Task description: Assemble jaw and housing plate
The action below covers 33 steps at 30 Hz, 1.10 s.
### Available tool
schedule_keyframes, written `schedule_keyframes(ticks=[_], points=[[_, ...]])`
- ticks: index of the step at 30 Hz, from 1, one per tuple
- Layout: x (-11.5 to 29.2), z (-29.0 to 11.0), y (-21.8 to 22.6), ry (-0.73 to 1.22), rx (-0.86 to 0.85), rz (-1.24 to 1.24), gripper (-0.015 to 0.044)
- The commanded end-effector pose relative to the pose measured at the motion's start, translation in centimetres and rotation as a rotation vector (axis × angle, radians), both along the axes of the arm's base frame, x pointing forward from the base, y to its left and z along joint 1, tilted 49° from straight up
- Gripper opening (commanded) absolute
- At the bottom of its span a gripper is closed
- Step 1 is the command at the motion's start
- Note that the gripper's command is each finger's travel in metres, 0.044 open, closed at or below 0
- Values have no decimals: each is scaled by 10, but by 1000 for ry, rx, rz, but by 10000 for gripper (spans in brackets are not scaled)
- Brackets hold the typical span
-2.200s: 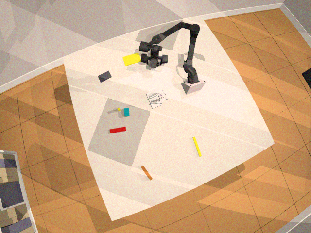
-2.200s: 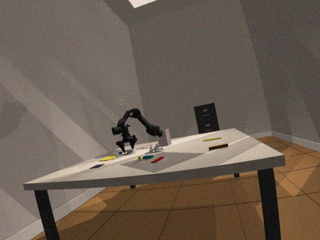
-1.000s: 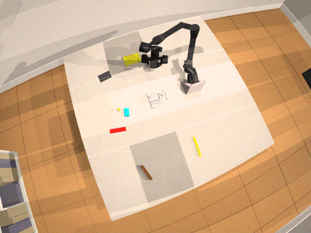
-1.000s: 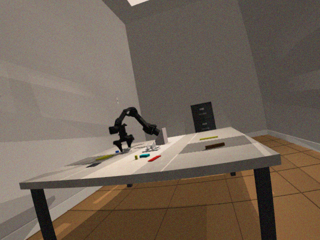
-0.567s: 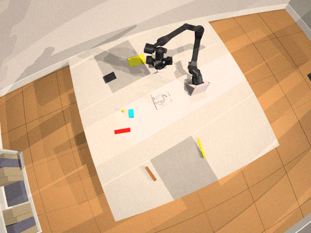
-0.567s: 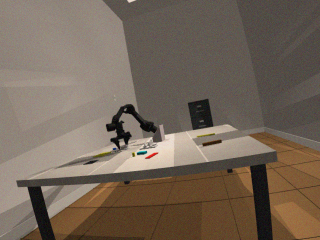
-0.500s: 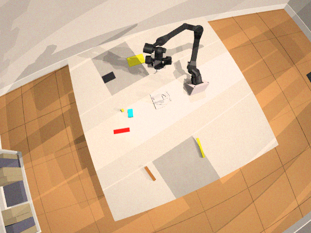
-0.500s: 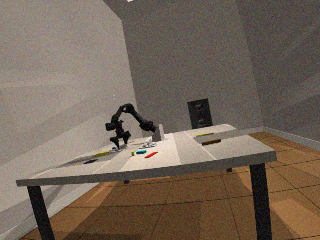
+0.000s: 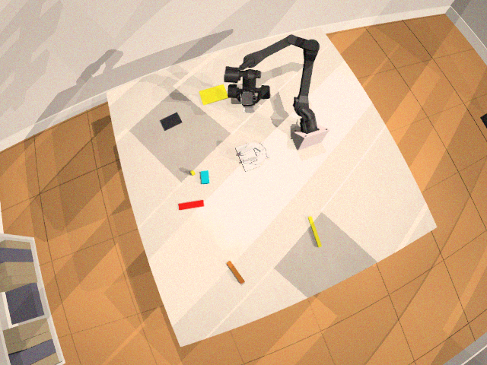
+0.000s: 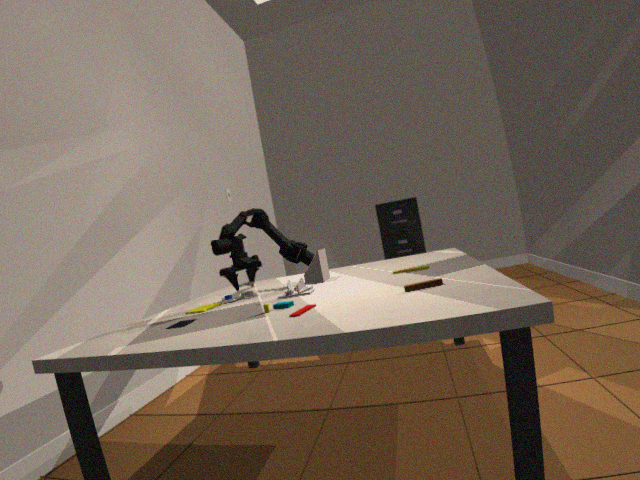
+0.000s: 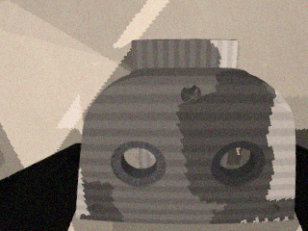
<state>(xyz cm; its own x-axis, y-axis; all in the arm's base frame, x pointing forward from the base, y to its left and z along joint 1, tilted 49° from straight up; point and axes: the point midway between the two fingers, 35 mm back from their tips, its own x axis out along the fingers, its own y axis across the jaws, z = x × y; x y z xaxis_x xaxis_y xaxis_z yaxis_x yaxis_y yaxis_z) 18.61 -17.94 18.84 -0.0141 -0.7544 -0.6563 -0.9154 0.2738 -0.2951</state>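
Observation:
The housing plate (image 11: 159,115) (image 10: 248,294) is pale, with two large round holes and a raised block along one edge. In the top view only a bit shows below the hand. My gripper (image 9: 249,100) (image 10: 246,287) (image 11: 184,154) points down and is shut on the plate, a dark finger against each side edge. The plate is low, at or just above the table; I cannot tell which. The white gripper mechanism (image 9: 248,154) (image 10: 295,288) stands apart from my hand, nearer the arm's base side. Its jaws, pins, teeth and stubs are too small and pale to tell apart.
A yellow slab (image 9: 213,94) (image 10: 204,308) lies beside the hand, a dark tile (image 9: 170,121) farther off. A small blue piece (image 10: 228,297) is near the fingers. A yellow block (image 9: 192,172), cyan block (image 9: 205,177), red bar (image 9: 191,204), orange bar (image 9: 235,272) and yellow stick (image 9: 314,231) lie around.

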Motion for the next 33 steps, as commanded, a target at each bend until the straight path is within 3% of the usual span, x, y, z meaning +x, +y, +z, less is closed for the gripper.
schedule_keyframes(ticks=[1, 17, 33], points=[[2, 10, 9, -8, -5, -1, 351], [-1, 30, 31, -6, -11, 4, 351], [25, -1, 54, -153, 24, -112, 351]])
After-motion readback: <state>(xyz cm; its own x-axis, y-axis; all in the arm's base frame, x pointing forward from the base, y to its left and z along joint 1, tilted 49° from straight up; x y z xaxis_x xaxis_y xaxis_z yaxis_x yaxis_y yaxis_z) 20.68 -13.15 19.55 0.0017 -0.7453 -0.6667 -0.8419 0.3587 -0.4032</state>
